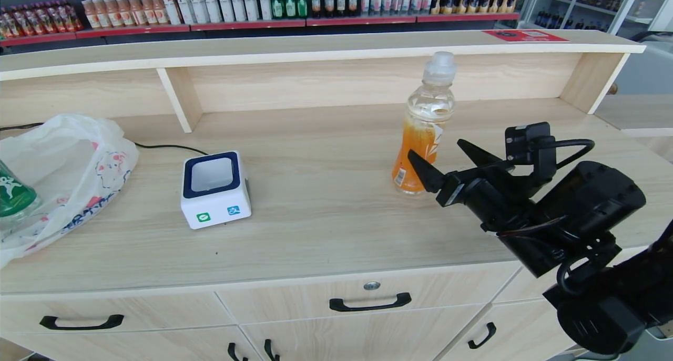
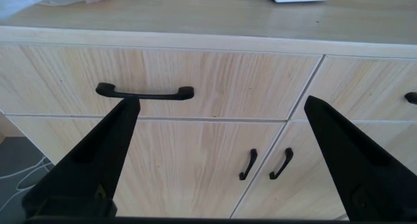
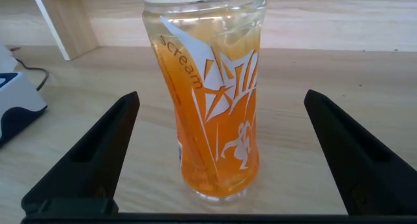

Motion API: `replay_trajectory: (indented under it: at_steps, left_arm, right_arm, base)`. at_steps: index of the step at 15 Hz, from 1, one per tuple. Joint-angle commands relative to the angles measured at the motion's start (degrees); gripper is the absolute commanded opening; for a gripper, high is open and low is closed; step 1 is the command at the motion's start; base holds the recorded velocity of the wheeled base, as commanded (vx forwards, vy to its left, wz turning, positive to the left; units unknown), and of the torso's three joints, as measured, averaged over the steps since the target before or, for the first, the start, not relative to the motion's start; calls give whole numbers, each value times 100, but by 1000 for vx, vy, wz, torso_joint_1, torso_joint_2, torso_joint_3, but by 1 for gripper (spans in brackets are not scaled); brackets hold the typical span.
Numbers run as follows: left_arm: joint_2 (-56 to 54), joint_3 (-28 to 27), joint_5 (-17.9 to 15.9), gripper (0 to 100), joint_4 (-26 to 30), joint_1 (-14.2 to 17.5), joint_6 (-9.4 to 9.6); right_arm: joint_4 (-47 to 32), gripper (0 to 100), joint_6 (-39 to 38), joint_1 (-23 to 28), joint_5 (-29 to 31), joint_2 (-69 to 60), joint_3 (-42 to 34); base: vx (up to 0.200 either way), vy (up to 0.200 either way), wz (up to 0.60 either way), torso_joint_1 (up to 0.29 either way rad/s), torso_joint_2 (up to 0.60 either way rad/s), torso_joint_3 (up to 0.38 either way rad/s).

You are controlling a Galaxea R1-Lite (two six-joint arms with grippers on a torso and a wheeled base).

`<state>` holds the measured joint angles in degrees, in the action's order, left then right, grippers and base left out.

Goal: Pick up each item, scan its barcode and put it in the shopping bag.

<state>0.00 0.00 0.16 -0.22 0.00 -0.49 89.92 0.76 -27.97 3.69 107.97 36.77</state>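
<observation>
An orange drink bottle [image 1: 424, 127] with a white cap stands upright on the wooden counter [image 1: 326, 219], right of centre. My right gripper [image 1: 447, 161] is open just to the bottle's right, its black fingers pointing at the lower half. In the right wrist view the bottle [image 3: 212, 100] stands straight ahead between the two spread fingers, not touched. The white scanner box [image 1: 214, 189] with a dark-rimmed window sits left of centre. A white plastic shopping bag [image 1: 68, 166] lies at the counter's left end with a green item [image 1: 13, 195] in it. My left gripper [image 2: 218, 152] is open, low in front of the drawers.
A raised shelf with an upright divider [image 1: 181, 95] runs along the back of the counter. A black cable [image 1: 168, 146] leads from the scanner toward the bag. Drawers and cabinet doors with black handles [image 2: 144, 92] are below the countertop. Shelves of bottles [image 1: 294, 3] line the far wall.
</observation>
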Motion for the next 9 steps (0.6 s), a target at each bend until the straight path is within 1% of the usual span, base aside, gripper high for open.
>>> replay_trajectory:
  at_steps: [1, 4, 9]
  left_arm:
    - [0, 0, 2, 100, -4, 0, -4]
    - [0, 0, 2, 100, -4, 0, -4]
    - [0, 0, -7, 100, -22, 0, -4]
  right_arm:
    - [8, 100, -14, 19, 9, 268, 287]
    - [-18, 100, -32, 72, 0, 374, 691]
    - [-669, 100, -40, 151, 9, 365, 1149]
  base:
    - [0, 0, 0, 0, 0, 0]
    - [0, 0, 0, 0, 0, 0]
    - [0, 0, 0, 0, 0, 0]
